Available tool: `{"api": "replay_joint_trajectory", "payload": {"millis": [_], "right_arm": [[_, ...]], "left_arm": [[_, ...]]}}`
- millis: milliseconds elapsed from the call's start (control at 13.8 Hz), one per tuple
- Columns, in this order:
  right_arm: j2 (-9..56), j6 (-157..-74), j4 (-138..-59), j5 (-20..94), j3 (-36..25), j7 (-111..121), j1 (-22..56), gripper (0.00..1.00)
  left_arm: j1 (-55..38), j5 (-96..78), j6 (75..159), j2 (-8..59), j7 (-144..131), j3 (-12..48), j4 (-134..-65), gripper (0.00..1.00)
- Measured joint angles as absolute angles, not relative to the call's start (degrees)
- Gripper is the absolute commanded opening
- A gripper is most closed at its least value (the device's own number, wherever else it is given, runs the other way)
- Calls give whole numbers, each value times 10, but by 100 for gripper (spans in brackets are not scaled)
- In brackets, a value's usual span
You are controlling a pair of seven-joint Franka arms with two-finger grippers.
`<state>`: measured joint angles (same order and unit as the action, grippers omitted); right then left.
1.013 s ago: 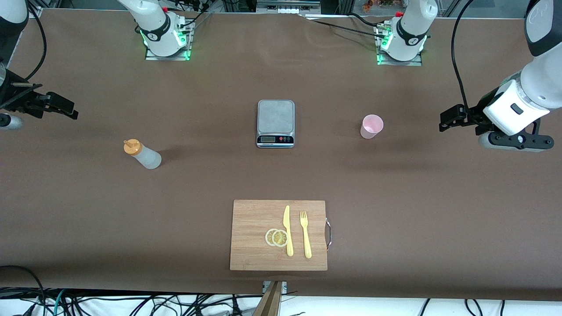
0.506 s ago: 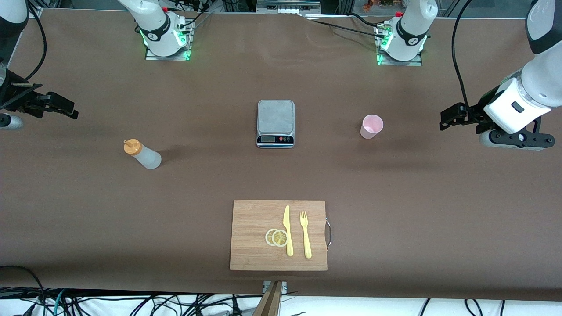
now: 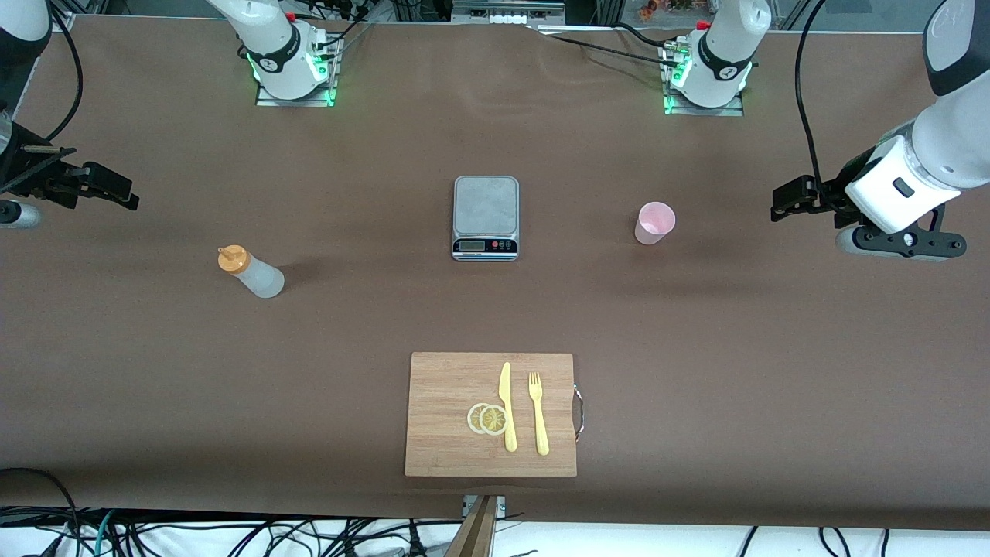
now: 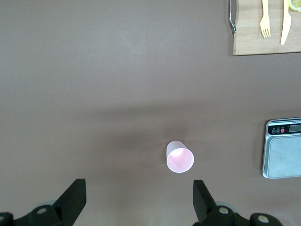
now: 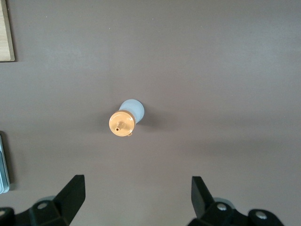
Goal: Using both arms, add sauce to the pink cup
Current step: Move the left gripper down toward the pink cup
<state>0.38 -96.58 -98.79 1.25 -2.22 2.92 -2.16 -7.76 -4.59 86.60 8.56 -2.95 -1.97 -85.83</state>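
1. The counter (image 3: 696, 348) carries everything; the sauce bottle and the pink cup stand well apart on it, with the grey scale (image 3: 485, 216) between them
2. The left gripper (image 4: 136, 197) hangs over the counter at the left arm's end, jaws wide apart and empty, with the cup in its wrist view
3. The right gripper (image 5: 136, 195) hangs over the right arm's end, jaws likewise spread and holding nothing, looking down on the bottle
4. The sauce bottle (image 3: 251, 272) stands upright toward the right arm's end, slightly nearer the front camera than the scale. Its translucent body is probably soft and will yield, so I would take it around the middle, below the orange cap (image 5: 122, 123), firmly enough to lift without squirting early
5. The pink cup (image 3: 654, 223) stands upright toward the left arm's end, mouth open. It looks thin, light and easily tipped or crushed; a gentle hold across the wall below the rim seems best
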Motion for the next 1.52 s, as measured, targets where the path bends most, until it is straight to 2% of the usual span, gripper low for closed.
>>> {"api": "replay_joint_trajectory", "payload": {"millis": [1013, 1519], "right_arm": [[4, -966, -988, 13, -22, 29, -22, 100], [4, -966, -988, 13, -22, 29, -22, 100]], "left_arm": [[-80, -46, 879, 108, -29, -5, -942, 100], [-80, -48, 968, 87, -29, -2, -1068, 100]]}}
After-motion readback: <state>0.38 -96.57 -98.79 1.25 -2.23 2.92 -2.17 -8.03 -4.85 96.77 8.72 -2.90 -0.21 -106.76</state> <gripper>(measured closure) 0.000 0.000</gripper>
